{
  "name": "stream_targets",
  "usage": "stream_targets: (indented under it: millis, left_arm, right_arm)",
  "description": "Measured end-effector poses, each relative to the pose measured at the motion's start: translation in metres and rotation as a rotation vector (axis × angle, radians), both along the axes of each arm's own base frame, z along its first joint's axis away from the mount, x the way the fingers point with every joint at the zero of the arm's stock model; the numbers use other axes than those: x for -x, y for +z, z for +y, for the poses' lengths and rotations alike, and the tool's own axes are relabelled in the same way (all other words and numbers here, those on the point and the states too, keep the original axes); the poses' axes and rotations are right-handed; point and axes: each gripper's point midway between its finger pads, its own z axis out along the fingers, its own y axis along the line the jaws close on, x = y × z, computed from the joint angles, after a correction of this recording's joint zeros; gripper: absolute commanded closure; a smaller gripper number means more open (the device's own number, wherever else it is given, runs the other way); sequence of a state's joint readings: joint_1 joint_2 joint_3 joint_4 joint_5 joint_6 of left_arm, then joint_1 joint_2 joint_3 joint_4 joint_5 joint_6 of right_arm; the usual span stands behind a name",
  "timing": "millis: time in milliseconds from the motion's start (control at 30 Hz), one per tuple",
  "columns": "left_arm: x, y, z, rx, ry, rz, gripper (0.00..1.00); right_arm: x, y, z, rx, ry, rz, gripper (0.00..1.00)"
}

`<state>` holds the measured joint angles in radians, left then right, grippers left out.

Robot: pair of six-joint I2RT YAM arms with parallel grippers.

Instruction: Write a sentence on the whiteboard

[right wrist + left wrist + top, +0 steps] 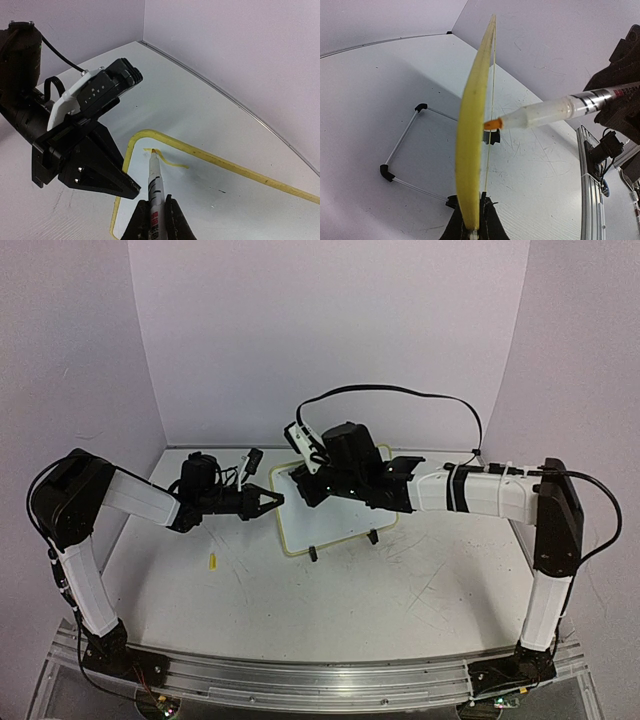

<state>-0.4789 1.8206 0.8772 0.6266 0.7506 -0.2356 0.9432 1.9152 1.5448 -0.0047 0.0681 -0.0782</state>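
Note:
The whiteboard (335, 525), white with a thin yellow rim, stands tilted on black clip feet at the table's middle. My left gripper (272, 502) is shut on its left edge; in the left wrist view the yellow rim (471, 145) runs up from between the jaws. My right gripper (312, 488) is shut on a white marker (155, 187) with an orange tip. The tip touches the board's top left corner (135, 137) at the end of a short yellow stroke (170, 161). The marker also shows in the left wrist view (555, 110).
A small yellow marker cap (212, 561) lies on the table left of the board. The wire stand (402, 145) sits behind the board. Purple walls close in the table at the back and both sides. A metal rail (320, 680) runs along the near edge.

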Motion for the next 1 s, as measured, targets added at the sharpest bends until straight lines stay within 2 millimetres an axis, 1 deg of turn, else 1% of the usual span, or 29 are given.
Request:
stream_targets:
  millis: [500, 1000]
  left_arm:
    - [0.000, 0.000, 0.000, -0.001, 0.000, 0.000, 1.00]
    - [0.000, -0.001, 0.001, -0.004, 0.004, 0.003, 1.00]
  right_arm:
    - [0.001, -0.004, -0.001, -0.003, -0.007, 0.019, 1.00]
    - [0.011, -0.031, -0.004, 0.029, 0.002, 0.077, 1.00]
